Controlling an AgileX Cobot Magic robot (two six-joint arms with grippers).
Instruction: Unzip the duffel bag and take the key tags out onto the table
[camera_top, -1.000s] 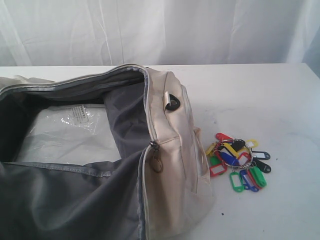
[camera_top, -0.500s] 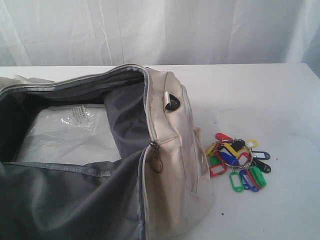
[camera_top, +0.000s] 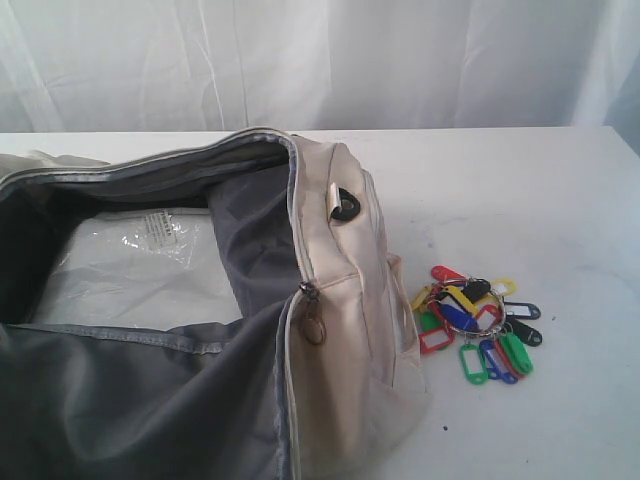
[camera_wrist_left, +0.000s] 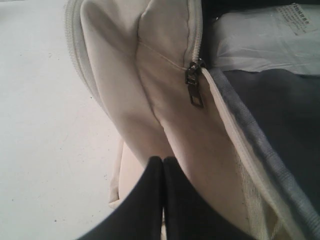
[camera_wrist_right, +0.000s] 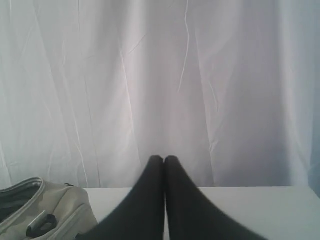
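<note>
The cream duffel bag (camera_top: 335, 330) lies unzipped on the white table (camera_top: 540, 190), its grey lining and a clear plastic packet (camera_top: 140, 265) showing inside. The key tags (camera_top: 478, 322), a bunch of red, yellow, blue, green and black tags on a ring, lie on the table just right of the bag's end. My left gripper (camera_wrist_left: 163, 160) is closed on the fabric of the duffel bag's (camera_wrist_left: 150, 85) end below a zipper pull (camera_wrist_left: 195, 87). My right gripper (camera_wrist_right: 164, 159) is shut and empty, raised and facing the curtain. Neither gripper shows in the exterior view.
A white draped curtain (camera_top: 320, 60) hangs behind the table's far edge. A dark ring zipper pull (camera_top: 314, 325) hangs at the bag's near end, and a black eyelet (camera_top: 348, 205) sits on its top. Bare tabletop (camera_top: 560, 430) lies around the tags.
</note>
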